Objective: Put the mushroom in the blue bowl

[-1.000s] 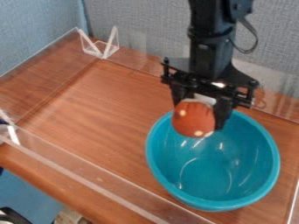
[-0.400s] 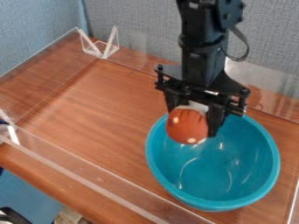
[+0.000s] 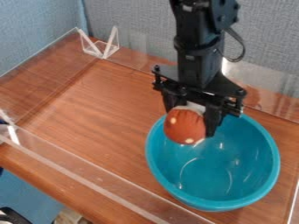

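The mushroom [image 3: 184,125], with a glossy reddish-brown cap, hangs in my gripper [image 3: 191,122], which points straight down and is shut on it. It sits just over the far left rim of the blue bowl [image 3: 233,179], a large shiny turquoise bowl at the right front of the wooden table. The mushroom's stem is hidden behind the cap and the fingers. The bowl's inside shows nothing in it.
A clear plastic wall [image 3: 70,157] runs along the table's front and left edges. A small clear stand [image 3: 100,42] sits at the far left corner. Bare brown wood [image 3: 93,101] spreads left of the bowl.
The arm has shifted slightly left with the mushroom, from above the bowl's inner edge to over its left rim. The grip stays shut.
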